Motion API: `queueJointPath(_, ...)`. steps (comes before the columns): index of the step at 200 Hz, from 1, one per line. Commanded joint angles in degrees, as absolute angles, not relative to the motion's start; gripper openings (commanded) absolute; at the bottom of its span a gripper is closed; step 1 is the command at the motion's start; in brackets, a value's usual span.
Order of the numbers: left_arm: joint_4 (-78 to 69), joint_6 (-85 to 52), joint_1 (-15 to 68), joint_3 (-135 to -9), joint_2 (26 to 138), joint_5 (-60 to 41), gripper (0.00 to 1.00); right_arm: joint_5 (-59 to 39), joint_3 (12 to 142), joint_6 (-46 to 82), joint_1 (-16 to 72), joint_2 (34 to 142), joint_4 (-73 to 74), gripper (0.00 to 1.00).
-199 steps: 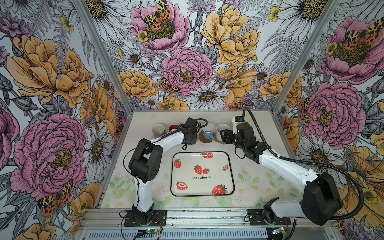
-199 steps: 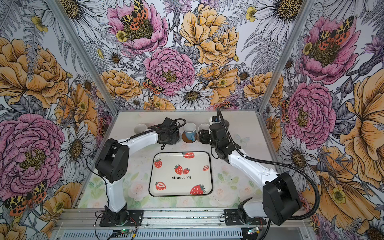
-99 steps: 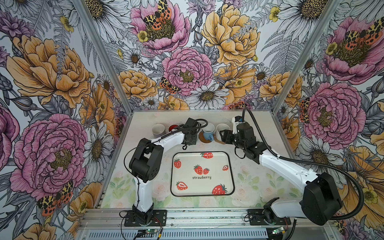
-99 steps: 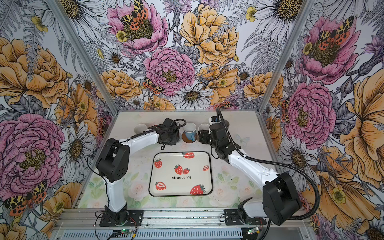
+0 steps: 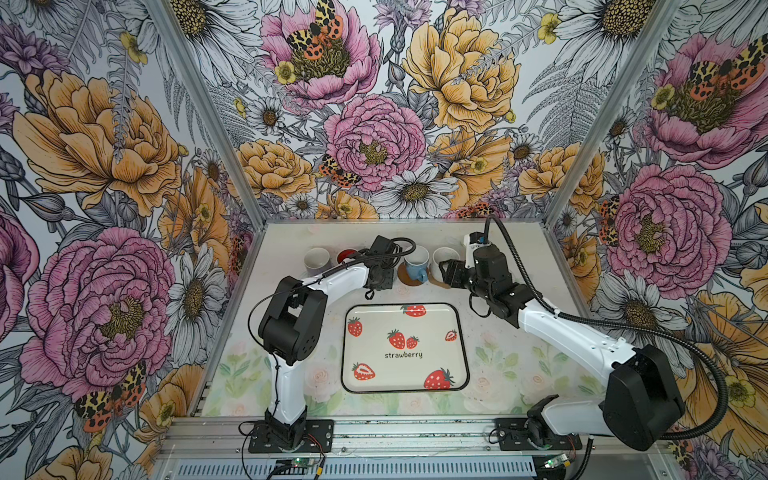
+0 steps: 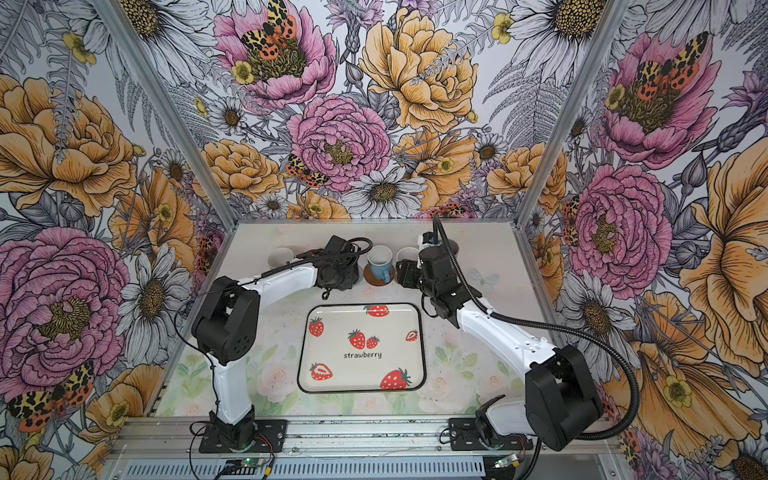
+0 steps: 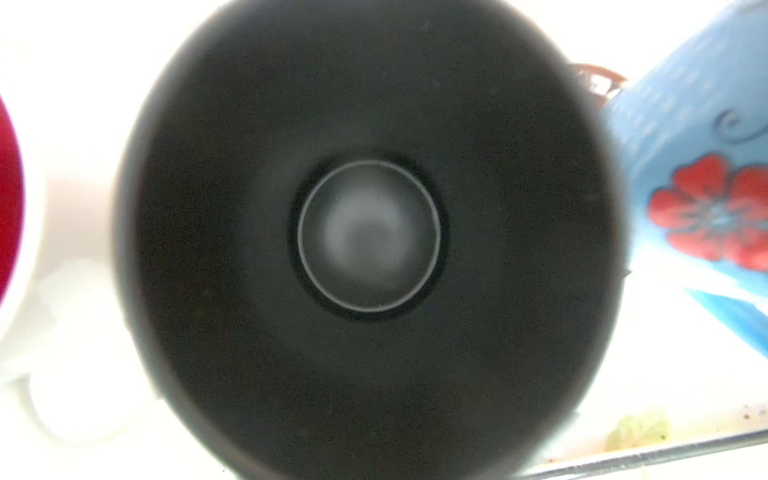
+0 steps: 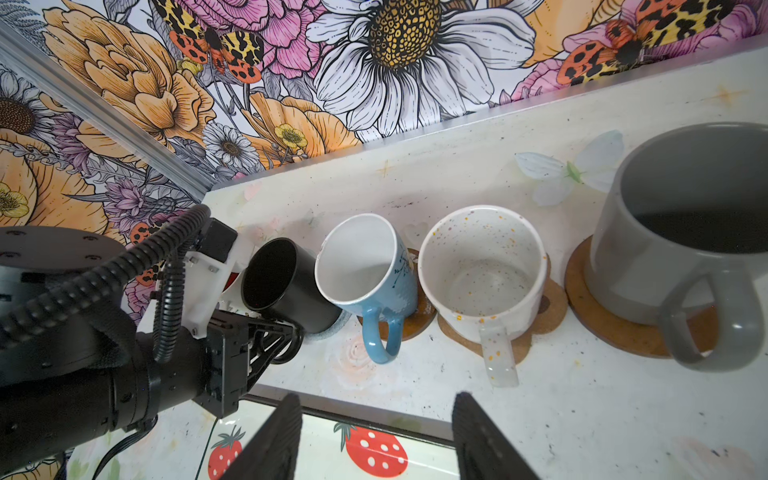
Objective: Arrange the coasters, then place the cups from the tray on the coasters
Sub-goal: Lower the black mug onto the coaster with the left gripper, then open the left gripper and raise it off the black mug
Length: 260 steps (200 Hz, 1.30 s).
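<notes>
No visible shift this past second. At glossy black mug [image 8: 282, 282], mid-left, left claw [image 8: 282, 343]: grip untellable; right claw [image 8: 376, 405] spread, empty. Likely final release.

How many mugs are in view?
6, in one row behind the tray, left to right: pale mug, red-inside mug, black mug at the left gripper, light blue mug, speckled white mug, grey mug. None seems hidden.
</notes>
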<state>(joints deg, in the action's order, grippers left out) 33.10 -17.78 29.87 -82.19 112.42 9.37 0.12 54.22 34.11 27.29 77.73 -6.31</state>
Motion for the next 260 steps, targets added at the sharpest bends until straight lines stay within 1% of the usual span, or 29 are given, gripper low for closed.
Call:
queueJointPath(1, 29.5, -18.5, 30.2, -84.2, 112.5, 9.4, 0.27, -0.3, 55.5, 34.7, 27.0, 77.6, -4.9, 0.6)
queueJointPath(43, 29.5, -18.5, 30.4, -84.1, 112.4, 9.0, 0.35, -0.3, 55.4, 34.7, 27.0, 77.6, -4.9, 0.6)
queueJointPath(103, 29.5, -18.7, 30.5, -83.6, 111.1, 9.1, 0.5, -0.3, 55.5, 34.5, 26.9, 77.6, -4.9, 0.6)
queueJointPath(135, 29.4, -18.8, 31.2, -82.7, 109.4, 10.0, 0.56, -0.6, 55.6, 34.5, 26.9, 77.5, -4.9, 0.6)
queueJointPath(197, 29.5, -18.8, 32.4, -79.9, 104.8, 11.6, 0.63, -0.9, 55.1, 35.0, 26.9, 76.5, -4.9, 0.6)
queueJointPath(200, 29.4, -18.8, 32.6, -79.8, 102.9, 11.6, 0.64, -0.9, 55.1, 35.1, 26.9, 76.4, -4.9, 0.6)
queueJointPath(216, 29.4, -18.8, 33.0, -78.8, 100.9, 11.6, 0.65, -0.9, 54.8, 35.1, 26.9, 76.0, -4.9, 0.6)
queueJointPath(219, 29.4, -18.8, 33.1, -78.6, 100.5, 13.2, 0.65, -0.9, 54.7, 35.0, 26.9, 76.0, -4.9, 0.6)
queueJointPath(229, 29.4, -18.8, 33.4, -77.9, 99.1, 13.8, 0.66, -0.9, 54.5, 35.0, 26.9, 75.7, -4.9, 0.6)
queueJointPath(260, 29.4, -18.8, 34.0, -75.1, 93.3, 15.5, 0.71, -0.7, 53.7, 34.5, 26.9, 74.3, -5.0, 0.63)
